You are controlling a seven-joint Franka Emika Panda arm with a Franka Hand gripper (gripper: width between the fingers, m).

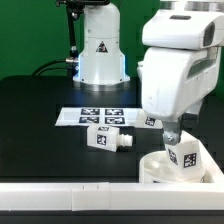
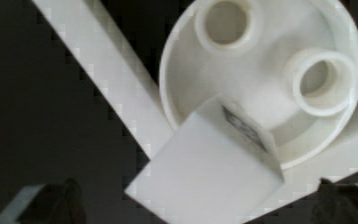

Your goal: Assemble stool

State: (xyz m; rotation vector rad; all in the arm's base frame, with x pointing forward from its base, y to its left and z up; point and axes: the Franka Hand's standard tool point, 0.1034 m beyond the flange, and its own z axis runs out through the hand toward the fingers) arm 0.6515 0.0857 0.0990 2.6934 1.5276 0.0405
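The stool's round white seat (image 1: 160, 170) lies at the exterior view's lower right, against the white edge bar. In the wrist view the seat (image 2: 274, 110) shows two round holes. One blocky white leg (image 1: 185, 154) with a tag stands on the seat. My gripper (image 1: 172, 133) hangs just above that leg. In the wrist view the leg (image 2: 211, 165) sits between my dark fingertips (image 2: 44, 205), with a gap on each side, and my gripper (image 2: 194, 208) is open. A second leg (image 1: 108, 138) lies on its side on the black table.
The marker board (image 1: 100, 115) lies flat behind the lying leg. Another tagged white part (image 1: 151, 121) shows partly behind my hand. A long white edge bar (image 1: 70, 190) runs along the front and crosses the wrist view (image 2: 105, 60). The robot base (image 1: 100, 50) stands at the back.
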